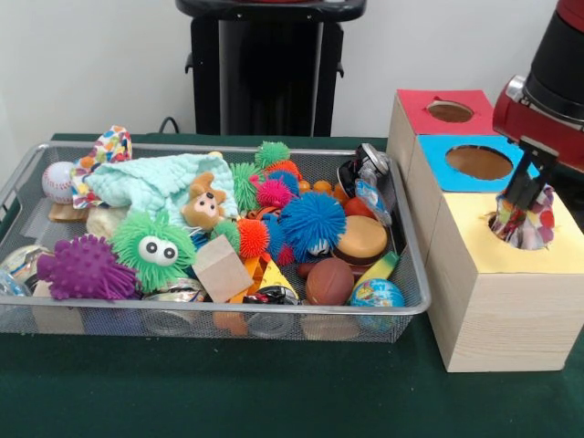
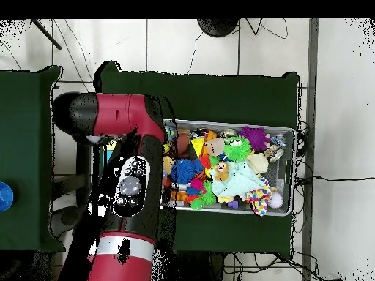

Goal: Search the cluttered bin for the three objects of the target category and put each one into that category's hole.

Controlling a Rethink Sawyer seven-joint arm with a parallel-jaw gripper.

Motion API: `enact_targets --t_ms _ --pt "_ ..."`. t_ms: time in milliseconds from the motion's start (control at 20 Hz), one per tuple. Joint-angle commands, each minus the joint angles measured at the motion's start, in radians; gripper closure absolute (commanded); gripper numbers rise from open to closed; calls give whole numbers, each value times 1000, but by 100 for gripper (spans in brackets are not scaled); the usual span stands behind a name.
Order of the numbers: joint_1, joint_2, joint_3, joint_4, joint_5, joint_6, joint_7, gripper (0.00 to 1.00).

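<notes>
My gripper (image 1: 523, 203) hangs over the yellow-topped box (image 1: 474, 242) at the right and is shut on a white cloth piece with coloured dots (image 1: 529, 228). The cloth's lower end sits in the round hole (image 1: 497, 222), which it mostly covers. The wire mesh bin (image 1: 228, 311) lies to the left, full of toys. A second printed cloth piece (image 1: 108, 146) lies at the bin's back left corner; it also shows in the overhead view (image 2: 258, 200). No third piece shows. In the overhead view my arm (image 2: 132, 183) hides the gripper and the boxes.
A blue-topped box (image 1: 479, 164) and a red-topped box (image 1: 443, 111) stand behind the yellow one. The bin holds a mint-green knitted cloth (image 1: 151, 182), spiky balls (image 1: 312, 224), a baseball (image 1: 57, 181), a teddy (image 1: 205, 203) and a wooden block (image 1: 222, 267).
</notes>
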Motion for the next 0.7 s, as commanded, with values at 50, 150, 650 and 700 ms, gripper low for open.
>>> enact_targets --t_ms 50,150,650,700 --pt "-49 -1 166 179 25 -155 8 100" --pt "-57 -5 190 200 35 -192 5 100" --pt "-3 7 84 146 -170 -266 -53 100" --pt "7 7 62 128 -200 -227 -71 100"
